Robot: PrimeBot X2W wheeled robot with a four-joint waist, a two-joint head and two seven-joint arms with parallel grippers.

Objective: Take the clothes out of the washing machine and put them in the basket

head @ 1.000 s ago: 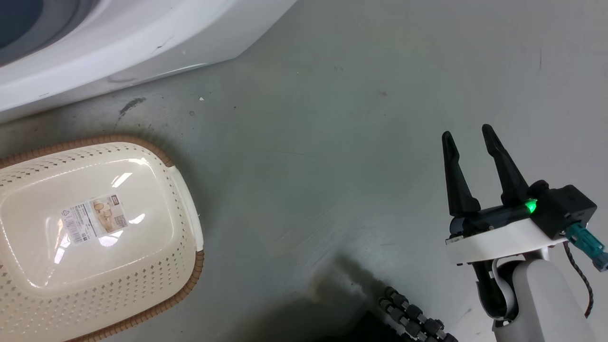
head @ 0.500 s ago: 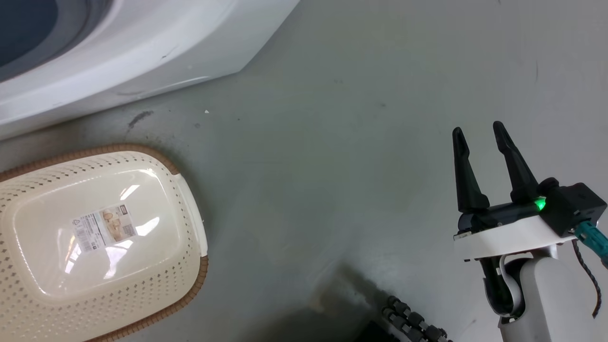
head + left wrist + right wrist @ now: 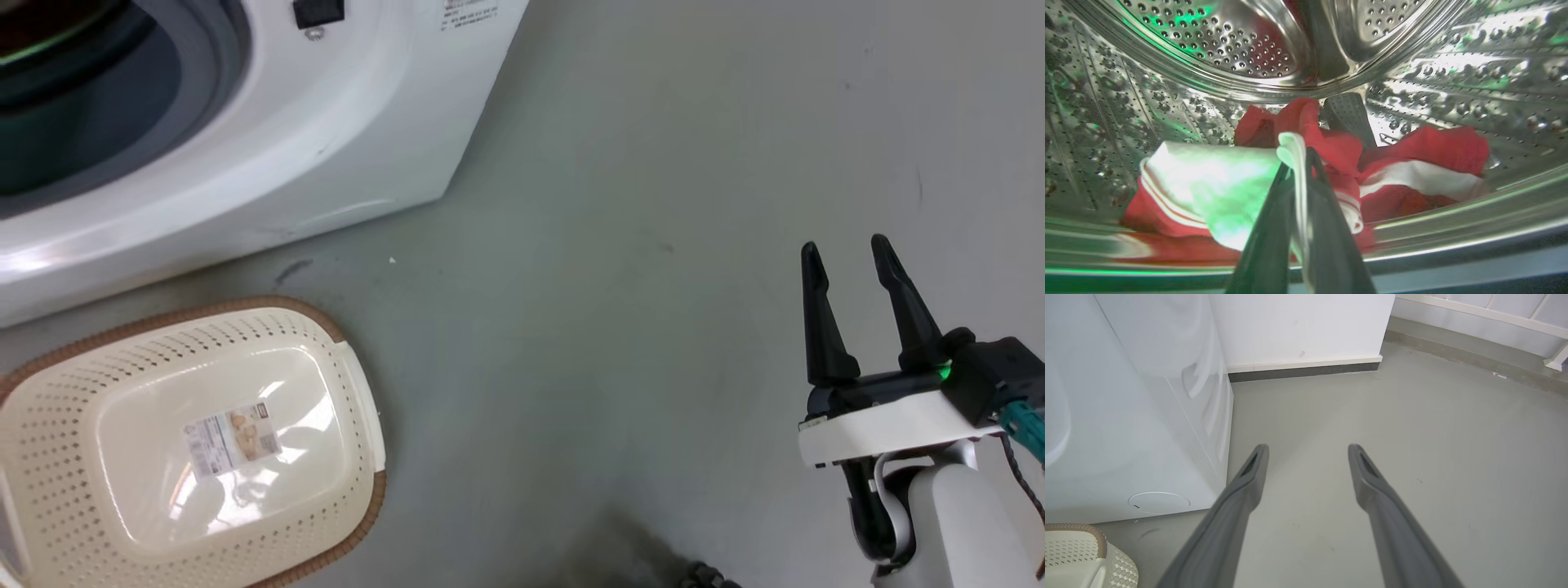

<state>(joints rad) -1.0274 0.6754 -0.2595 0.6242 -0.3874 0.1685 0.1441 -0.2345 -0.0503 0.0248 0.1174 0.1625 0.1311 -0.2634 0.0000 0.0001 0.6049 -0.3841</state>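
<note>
Your left end effector (image 3: 1298, 152) pinches the white trim of the soft red fabric clothes (image 3: 1425, 149); lift it over the perforated steel drum (image 3: 1241, 45) lip, then retract slowly toward the cream plastic basket (image 3: 245, 308) at 8 o'clock.

Clothes (image 3: 1412, 159) in washing machine (image 3: 367, 147); basket (image 3: 49, 425) on floor (image 3: 612, 343) before machine; right gripper (image 3: 845, 247) well right of basket.

One washer (image 3: 367, 106); one basket (image 3: 49, 408); two tools: left tool (image 3: 1299, 160), right tool (image 3: 844, 243); clothes (image 3: 1425, 151) tangled, at least two, exact count unclear.

label sticker (image 3: 233, 441) on basket (image 3: 73, 384) base, print unreadable
</note>
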